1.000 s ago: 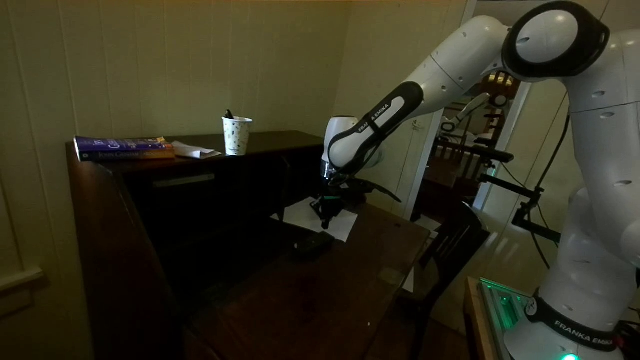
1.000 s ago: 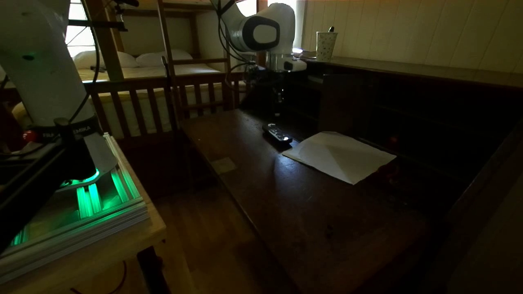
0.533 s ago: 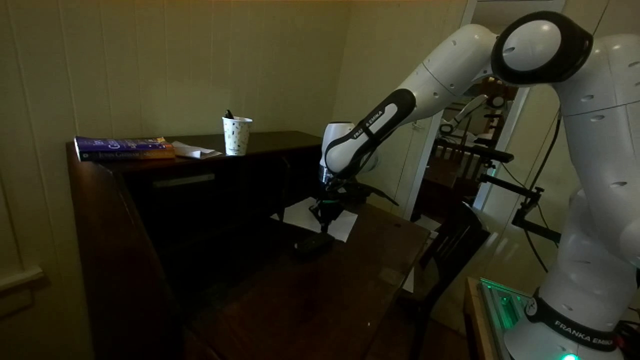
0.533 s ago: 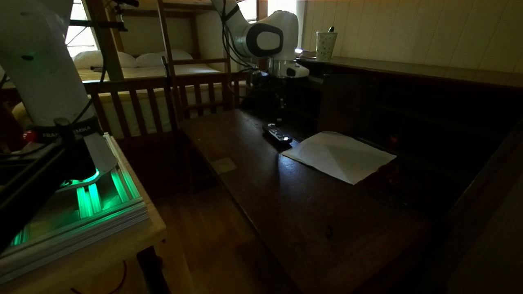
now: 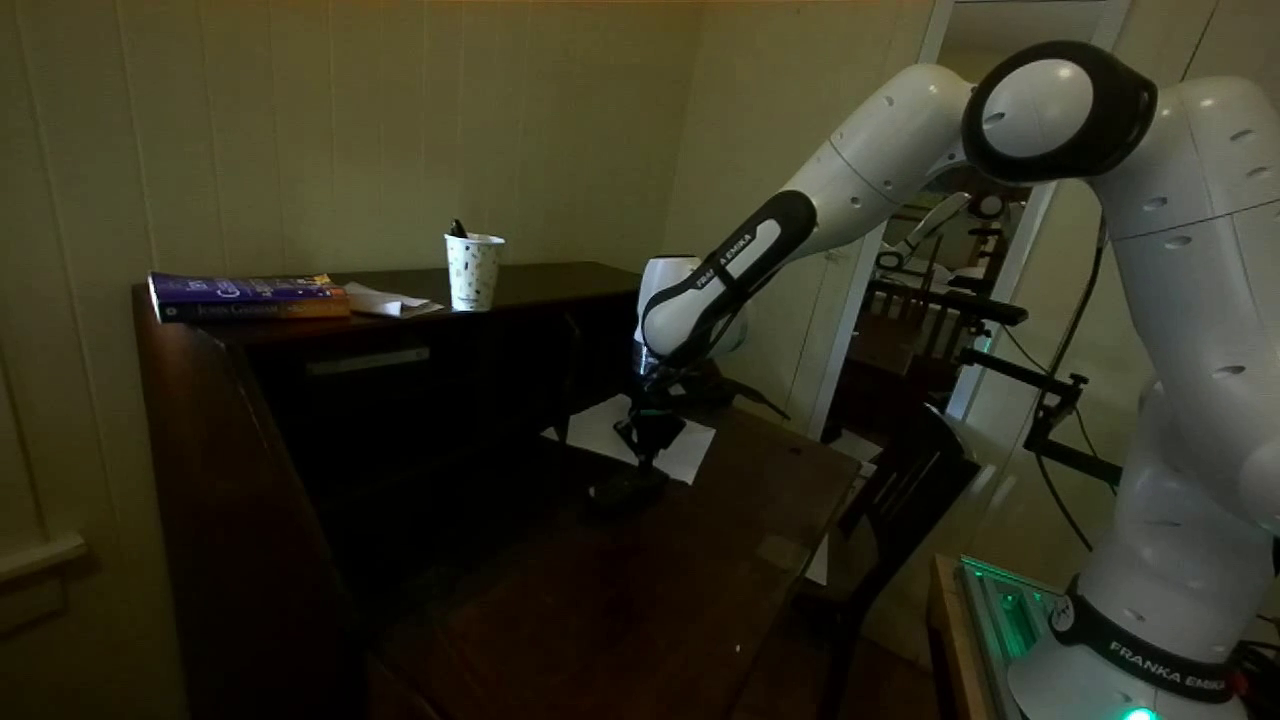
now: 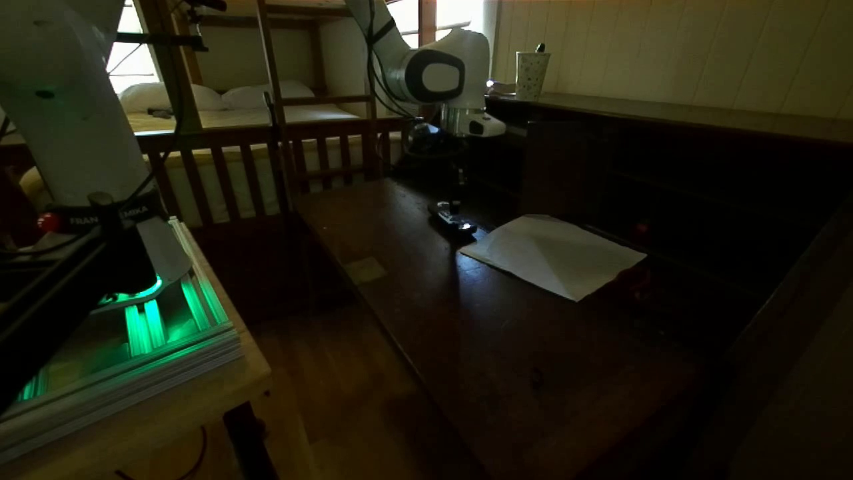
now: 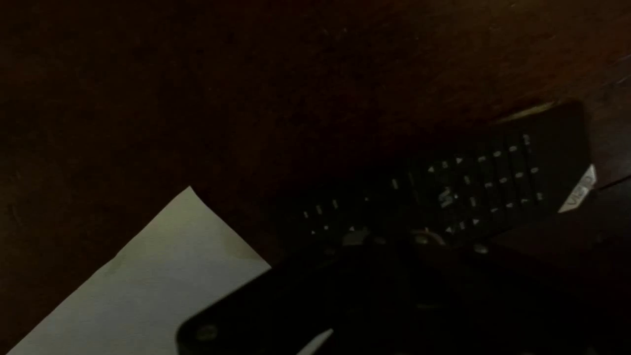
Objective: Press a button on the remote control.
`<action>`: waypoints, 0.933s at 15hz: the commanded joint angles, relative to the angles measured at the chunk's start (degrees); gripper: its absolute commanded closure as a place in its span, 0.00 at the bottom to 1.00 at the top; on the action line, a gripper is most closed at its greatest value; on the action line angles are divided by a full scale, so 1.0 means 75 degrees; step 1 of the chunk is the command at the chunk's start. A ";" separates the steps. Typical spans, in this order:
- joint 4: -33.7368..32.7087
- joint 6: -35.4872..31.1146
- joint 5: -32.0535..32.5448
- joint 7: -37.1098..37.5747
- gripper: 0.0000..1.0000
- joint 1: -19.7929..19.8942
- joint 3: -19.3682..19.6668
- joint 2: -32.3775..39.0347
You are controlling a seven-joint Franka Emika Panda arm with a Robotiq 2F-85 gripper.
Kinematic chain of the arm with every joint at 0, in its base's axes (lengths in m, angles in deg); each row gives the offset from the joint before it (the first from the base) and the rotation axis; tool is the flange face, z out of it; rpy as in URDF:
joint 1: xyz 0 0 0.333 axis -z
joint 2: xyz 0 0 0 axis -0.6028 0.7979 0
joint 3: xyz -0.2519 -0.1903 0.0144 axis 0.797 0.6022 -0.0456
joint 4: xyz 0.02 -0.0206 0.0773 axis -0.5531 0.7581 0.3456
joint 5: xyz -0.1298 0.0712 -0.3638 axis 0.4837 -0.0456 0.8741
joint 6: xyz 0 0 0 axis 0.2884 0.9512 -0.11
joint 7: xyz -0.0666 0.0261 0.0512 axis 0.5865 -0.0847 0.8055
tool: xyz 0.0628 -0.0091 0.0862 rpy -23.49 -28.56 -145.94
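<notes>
Wrist view: gripper (image 7: 392, 217) jaws look closed, remote (image 7: 438, 185) right under their tips, face up; can't tell if touching. Paper (image 7: 148, 288) just beside the jaws. Both exterior views: cup (image 5: 474, 275) well apart, higher than the jaws.
</notes>
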 commanded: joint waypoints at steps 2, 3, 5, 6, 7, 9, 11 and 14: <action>-0.0286 0.0087 -0.0255 -0.0169 1.00 0.0108 -0.0071 0.0265; -0.0292 0.0061 -0.0244 -0.0171 1.00 0.0107 -0.0060 0.0294; -0.0316 0.0019 -0.0266 -0.0189 1.00 0.0131 -0.0071 0.0341; -0.0343 0.0011 -0.0292 -0.0213 1.00 0.0154 -0.0089 0.0367; -0.0368 0.0039 -0.0305 -0.0220 1.00 0.0165 -0.0096 0.0393; -0.0396 0.0059 -0.0335 -0.0254 1.00 0.0186 -0.0119 0.0426; -0.0412 0.0090 -0.0371 -0.0313 1.00 0.0207 -0.0153 0.0451; -0.0452 0.0198 -0.0429 -0.0438 1.00 0.0252 -0.0232 0.0583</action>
